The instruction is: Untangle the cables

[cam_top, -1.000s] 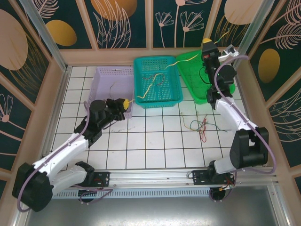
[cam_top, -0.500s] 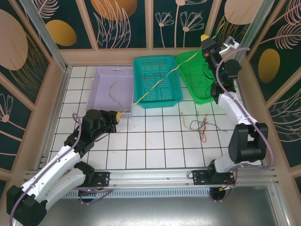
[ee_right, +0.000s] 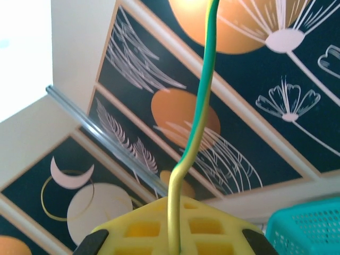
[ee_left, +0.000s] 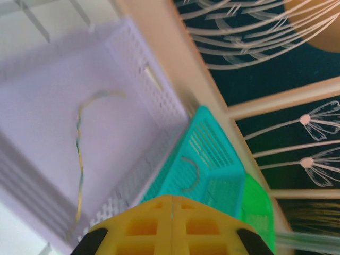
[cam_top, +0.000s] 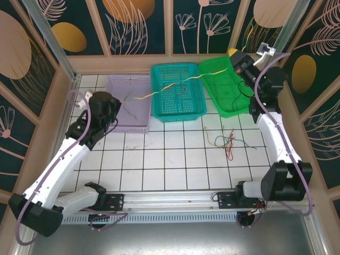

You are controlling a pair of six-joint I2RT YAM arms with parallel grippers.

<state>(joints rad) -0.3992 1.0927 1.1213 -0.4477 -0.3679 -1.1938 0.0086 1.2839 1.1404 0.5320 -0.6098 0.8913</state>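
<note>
Since a moment ago the left arm (cam_top: 64, 159) has swung up and away to the left of the teal basket (cam_top: 159, 71), and the yellow cable (cam_top: 170, 86) makes a long, nearly straight line that crosses above that basket's back half. On the white-tiled tabletop (cam_top: 175, 159), the right arm (cam_top: 276, 133) reaches to the far right of the teal basket, past the green basket (cam_top: 223, 109), which sits tilted just to the teal basket's right. A lavender basket (cam_top: 139, 82) stands just to the teal basket's left. The left gripper (cam_top: 116, 103) hangs over the lavender basket, closed on nothing; in its wrist view the yellow pads (ee_left: 138, 226) meet with no gap. The right gripper (cam_top: 236, 57) is raised behind and right of the teal basket, pinching one end of the yellow cable, and its wrist view shows the cable, there yellow turning green, rising from between the pressed fingers (ee_right: 143, 228). Loose cables (cam_top: 228, 142), green, red and pale, lie tangled on the tabletop in front of and right of the teal basket. A pale cable (cam_top: 129, 109) lies in the lavender basket, and a brown cable (cam_top: 180, 87) lies inside the teal basket.
</note>
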